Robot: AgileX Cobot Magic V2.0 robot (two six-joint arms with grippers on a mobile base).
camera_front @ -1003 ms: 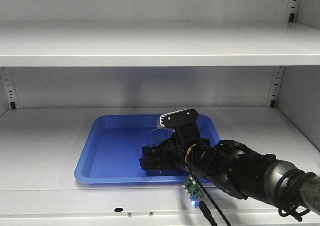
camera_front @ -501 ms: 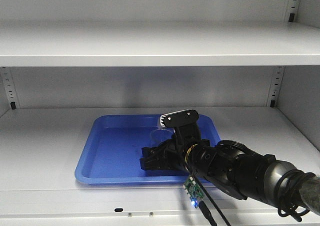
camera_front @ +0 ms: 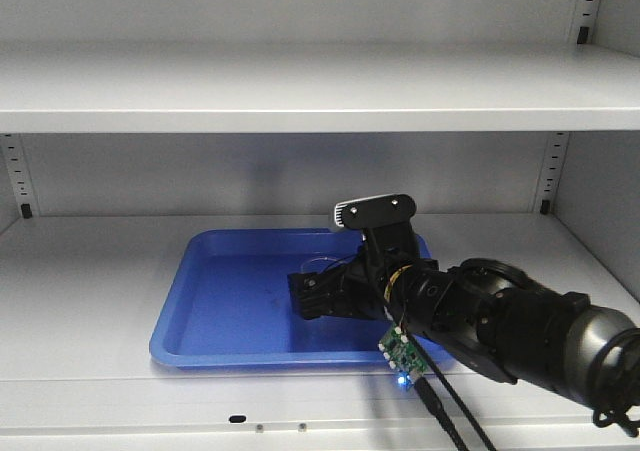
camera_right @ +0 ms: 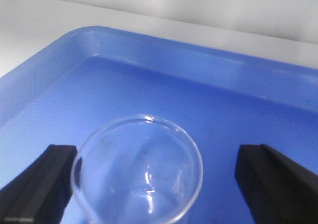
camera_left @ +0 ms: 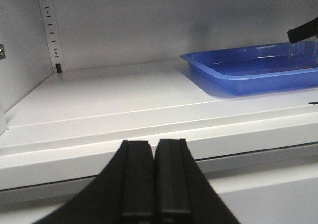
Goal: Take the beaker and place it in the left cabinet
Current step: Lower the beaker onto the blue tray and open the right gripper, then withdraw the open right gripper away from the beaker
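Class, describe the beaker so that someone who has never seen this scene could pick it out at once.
Find the grey cabinet, then the blue tray on its lower shelf. The beaker stands upright in that tray between the right gripper's open black fingers: the only clear glass thing there.

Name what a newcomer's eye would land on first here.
The bright blue tray on the grey cabinet shelf stands out first. Next comes the bulky black right arm reaching over the tray's right half, its right gripper spread open on either side of a clear glass beaker standing in the tray. The left gripper hangs shut, low before the shelf edge, far from the tray.
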